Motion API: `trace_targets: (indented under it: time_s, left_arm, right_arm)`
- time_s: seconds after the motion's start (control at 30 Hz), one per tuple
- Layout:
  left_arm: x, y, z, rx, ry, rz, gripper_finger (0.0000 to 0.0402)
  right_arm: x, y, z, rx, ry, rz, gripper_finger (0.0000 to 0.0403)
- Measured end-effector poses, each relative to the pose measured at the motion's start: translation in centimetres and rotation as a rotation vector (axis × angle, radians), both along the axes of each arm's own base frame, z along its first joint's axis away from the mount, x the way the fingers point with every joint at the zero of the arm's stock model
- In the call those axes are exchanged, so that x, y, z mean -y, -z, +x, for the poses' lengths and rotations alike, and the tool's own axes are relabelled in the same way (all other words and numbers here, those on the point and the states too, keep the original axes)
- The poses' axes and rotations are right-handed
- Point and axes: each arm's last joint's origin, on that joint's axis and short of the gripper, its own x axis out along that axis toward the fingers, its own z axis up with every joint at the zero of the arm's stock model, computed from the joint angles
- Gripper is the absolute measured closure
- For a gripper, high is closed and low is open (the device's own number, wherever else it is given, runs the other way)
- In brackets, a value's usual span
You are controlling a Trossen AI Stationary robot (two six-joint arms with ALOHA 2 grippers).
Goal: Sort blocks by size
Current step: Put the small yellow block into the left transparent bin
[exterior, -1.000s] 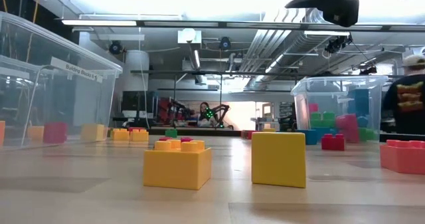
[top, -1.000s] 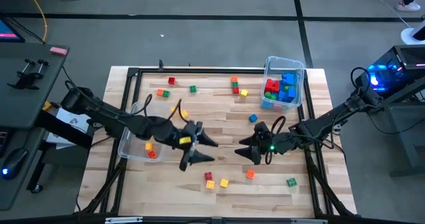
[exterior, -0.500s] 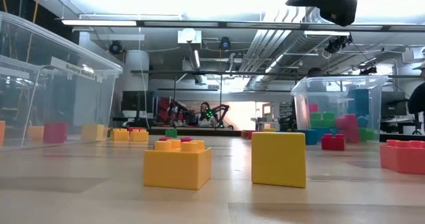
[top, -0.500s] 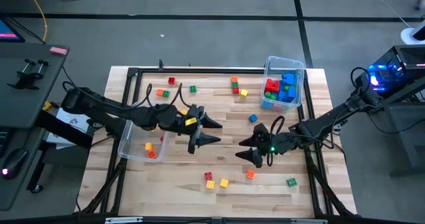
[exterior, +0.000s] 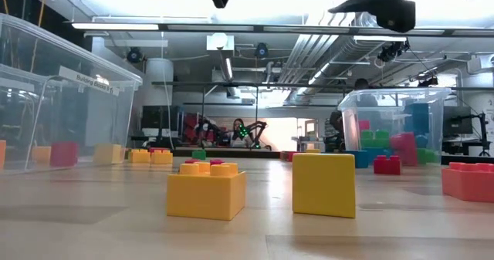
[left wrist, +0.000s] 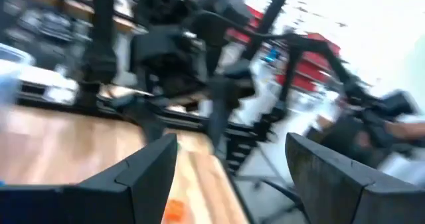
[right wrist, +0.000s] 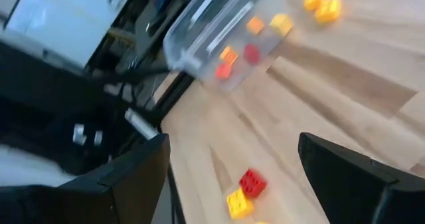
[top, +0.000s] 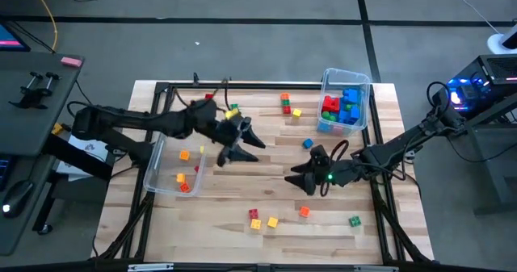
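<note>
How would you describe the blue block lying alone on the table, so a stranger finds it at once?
Start in the high view at the clear bin full of red and blue blocks, at the table's far right. Just beside the bin's near corner, on bare wood, lies the blue block. It is the only blue block outside a bin.

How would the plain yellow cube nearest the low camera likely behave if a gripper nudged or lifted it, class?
The yellow cube looks like hard moulded plastic, so probably stiff and light. Its flat faces rest square on the table, so it would likely slide rather than roll. Its smooth sides might slip between fingers.
</note>
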Motion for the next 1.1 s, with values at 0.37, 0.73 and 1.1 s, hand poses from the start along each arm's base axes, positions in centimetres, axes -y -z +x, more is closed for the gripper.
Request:
trace_targets:
  time_s: [0.37, 0.73, 1.1]
  left_arm:
    - [-3.1, -1.7, -2.5, 0.047, 0.115, 0.054, 0.0135]
    - [-2.5, -1.6, -2.2, 0.024, 0.1, 0.007, 0.0135]
    - [-1.3, -1.6, -1.9, 0.023, 0.001, 0.015, 0.0135]
  right_arm:
    - [1.1, 1.1, 1.2, -0.009, 0.178, 0.098, 0.0075]
    - [-0.2, 3.9, 3.7, -0.089, 0.003, 0.24, 0.0075]
    - [-0.6, 4.1, 3.8, -0.112, -0.104, 0.26, 0.0075]
